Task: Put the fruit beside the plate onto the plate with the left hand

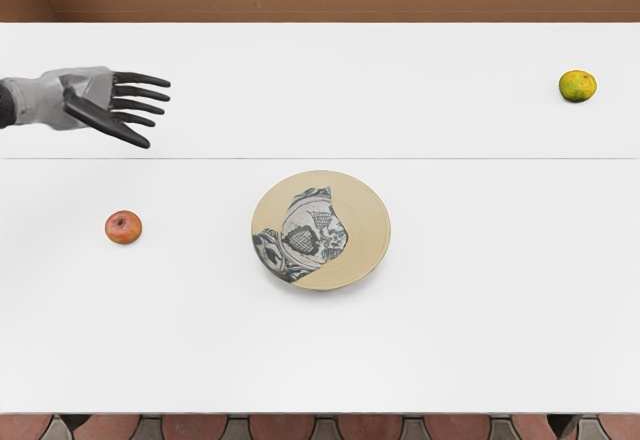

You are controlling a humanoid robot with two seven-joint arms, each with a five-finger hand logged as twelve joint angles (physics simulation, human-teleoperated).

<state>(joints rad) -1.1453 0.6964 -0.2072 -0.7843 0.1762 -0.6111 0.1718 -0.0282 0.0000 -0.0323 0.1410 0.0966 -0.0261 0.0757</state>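
Observation:
A small red-orange fruit (pixel 124 227) lies on the white table, left of the plate and apart from it. The plate (pixel 365 210) is beige with a dark patterned patch and sits near the table's middle. My left hand (pixel 125 106) comes in from the left edge, above and behind the red fruit, with its black fingers spread flat and holding nothing. It touches neither the fruit nor the plate. No right arm shows.
A yellow-green citrus fruit (pixel 577 85) rests at the far right of the table, well away from the plate. The white table (pixel 480 340) ends at a brown wall behind and a tiled floor in front.

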